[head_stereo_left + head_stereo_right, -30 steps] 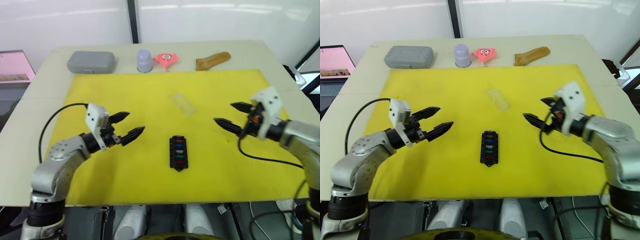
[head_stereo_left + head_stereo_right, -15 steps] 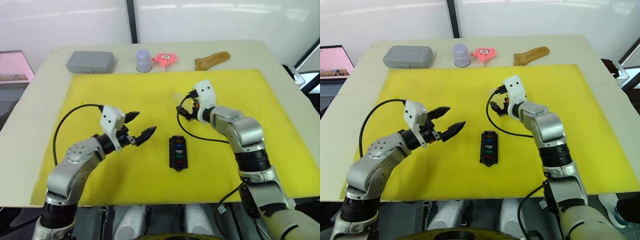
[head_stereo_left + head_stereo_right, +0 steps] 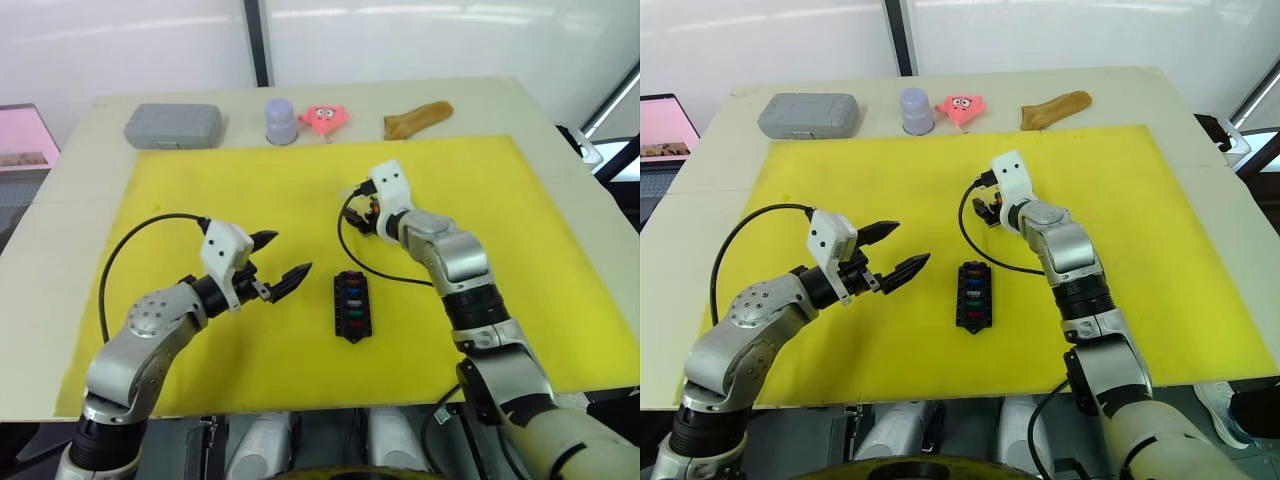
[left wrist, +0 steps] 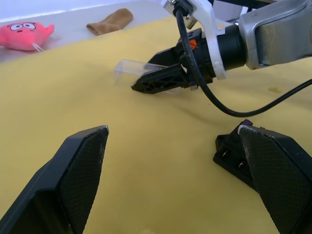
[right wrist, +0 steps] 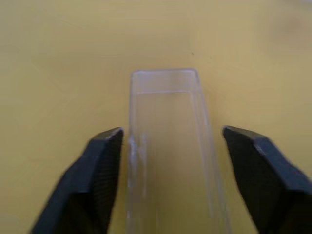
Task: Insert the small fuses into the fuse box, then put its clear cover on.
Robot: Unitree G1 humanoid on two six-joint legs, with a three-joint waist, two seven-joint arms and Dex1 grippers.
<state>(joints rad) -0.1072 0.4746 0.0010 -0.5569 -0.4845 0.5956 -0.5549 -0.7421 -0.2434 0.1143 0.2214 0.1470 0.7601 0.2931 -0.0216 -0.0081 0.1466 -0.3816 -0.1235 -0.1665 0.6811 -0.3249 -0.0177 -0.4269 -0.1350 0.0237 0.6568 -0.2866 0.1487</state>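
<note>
While right gripper (image 5: 165, 146) straddles one clear cover (image 5: 168, 146) unclosed, left gripper (image 3: 278, 262) wide, empty, one fuse box (image 3: 351, 306)

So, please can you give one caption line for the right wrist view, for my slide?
Open right gripper straddling the clear cover, which lies on the yellow mat, fingers not yet closed on it.

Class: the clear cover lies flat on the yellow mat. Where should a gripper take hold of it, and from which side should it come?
Grip the clear cover across its narrow width, on its two long side walls, coming in along its length. The right gripper already straddles it this way, open, one finger beside each wall. Probably squeeze gently.
</note>
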